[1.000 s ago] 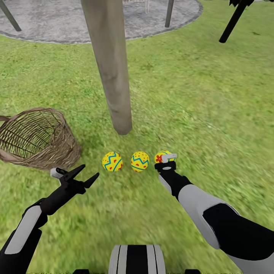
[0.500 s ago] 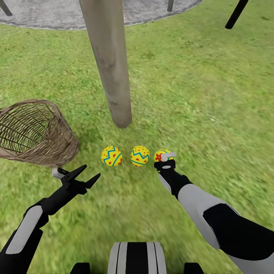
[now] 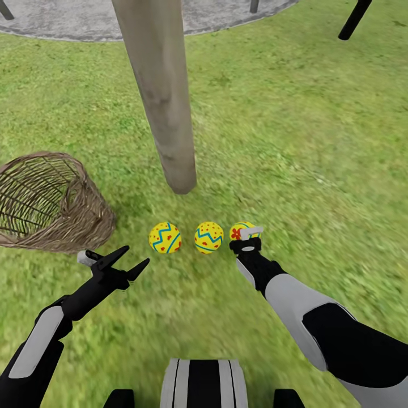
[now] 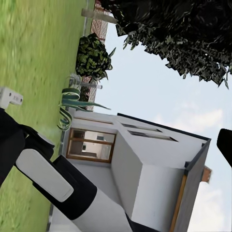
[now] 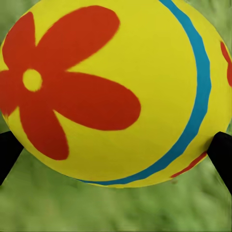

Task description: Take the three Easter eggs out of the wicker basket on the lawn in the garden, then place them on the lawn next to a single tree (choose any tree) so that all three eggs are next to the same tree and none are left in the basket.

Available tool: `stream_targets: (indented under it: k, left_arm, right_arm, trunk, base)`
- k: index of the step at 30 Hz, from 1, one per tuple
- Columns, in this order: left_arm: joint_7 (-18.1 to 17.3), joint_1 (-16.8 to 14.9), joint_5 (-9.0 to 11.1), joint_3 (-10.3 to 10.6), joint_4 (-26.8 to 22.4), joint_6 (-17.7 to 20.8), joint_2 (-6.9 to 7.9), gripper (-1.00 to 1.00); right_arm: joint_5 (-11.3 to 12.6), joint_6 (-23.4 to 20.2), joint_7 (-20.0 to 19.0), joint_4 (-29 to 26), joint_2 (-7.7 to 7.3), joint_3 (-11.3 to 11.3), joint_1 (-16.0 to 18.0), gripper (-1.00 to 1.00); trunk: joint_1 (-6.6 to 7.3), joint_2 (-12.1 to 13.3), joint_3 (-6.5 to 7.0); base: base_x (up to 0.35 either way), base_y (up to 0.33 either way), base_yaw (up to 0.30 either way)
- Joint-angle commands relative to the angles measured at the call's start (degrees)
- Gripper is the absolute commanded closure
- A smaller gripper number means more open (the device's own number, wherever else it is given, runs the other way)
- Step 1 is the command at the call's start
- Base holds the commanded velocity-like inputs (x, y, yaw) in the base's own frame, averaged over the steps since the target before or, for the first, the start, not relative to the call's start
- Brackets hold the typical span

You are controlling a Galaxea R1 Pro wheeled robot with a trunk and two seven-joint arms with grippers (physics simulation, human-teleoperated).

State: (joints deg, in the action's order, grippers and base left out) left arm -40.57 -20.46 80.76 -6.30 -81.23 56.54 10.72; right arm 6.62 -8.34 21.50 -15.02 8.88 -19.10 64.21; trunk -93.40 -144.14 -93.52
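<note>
**Three eggs in a row by the trunk**

Head view: two Easter eggs (image 3: 208, 237) lie on the lawn (image 3: 294, 147) before the tree (image 3: 164, 107), the third is in the right gripper; the wicker basket (image 3: 51, 204) lies tipped nearby. The left gripper (image 3: 129, 262) gapes, holding nothing.

Right wrist view: the right gripper (image 5: 116, 145) has its fingertips against the flowered egg (image 5: 111, 92).

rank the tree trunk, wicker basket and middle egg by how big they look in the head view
1. tree trunk, the tallest shape in view
2. wicker basket, wider but shorter; close to the trunk in area
3. middle egg, far smaller, about like its two neighbours
</note>
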Motion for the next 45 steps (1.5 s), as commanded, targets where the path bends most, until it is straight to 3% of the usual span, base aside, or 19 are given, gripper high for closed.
stream_targets:
  k: [1, 5, 18, 27, 28, 45]
  left_arm:
    - [-0.2, 0.0, -0.1, 0.0, 0.0, 0.2, 0.0, -1.0]
    - [-0.2, 0.0, -0.1, 0.0, 0.0, 0.2, 0.0, -1.0]
    - [-0.2, 0.0, -0.1, 0.0, -0.2, 0.2, 0.0, -1.0]
    - [-0.2, 0.0, -0.1, 0.0, 0.0, 0.2, 0.0, -1.0]
    - [-0.2, 0.0, -0.1, 0.0, 0.0, 0.2, 0.0, -1.0]
    - [-0.2, 0.0, 0.1, 0.0, 0.1, 0.2, 0.0, -1.0]
  right_arm:
    - [0.6, -0.3, 0.4, -0.1, -0.01, -0.5, 0.0, 1.0]
    - [0.6, -0.5, 0.4, -0.1, -0.06, -0.5, 0.0, 1.0]
    - [0.6, -0.6, 0.3, -0.1, 0.0, -0.6, 0.0, 1.0]
    - [0.6, -0.7, 0.4, -0.1, -0.08, -0.5, 0.0, 1.0]
    - [0.6, -0.7, 0.4, -0.1, -0.08, -0.5, 0.0, -1.0]
    - [0.8, -0.7, 0.4, -0.1, -0.09, -0.5, 0.0, -1.0]
  trunk:
    - [-0.02, 0.0, -0.03]
    - [-0.02, 0.0, -0.03]
    - [-0.36, -0.2, -2.91]
    - [-0.36, -0.2, -2.91]
    - [-0.36, -0.2, -2.91]
    - [0.03, 0.0, 0.41]
  base:
    - [0.159, 0.0, 0.0]
    - [0.022, 0.0, 0.0]
    - [0.0, 0.0, 0.0]
    - [0.0, 0.0, 0.0]
    - [0.0, 0.0, 0.0]
    - [0.0, 0.0, 0.0]
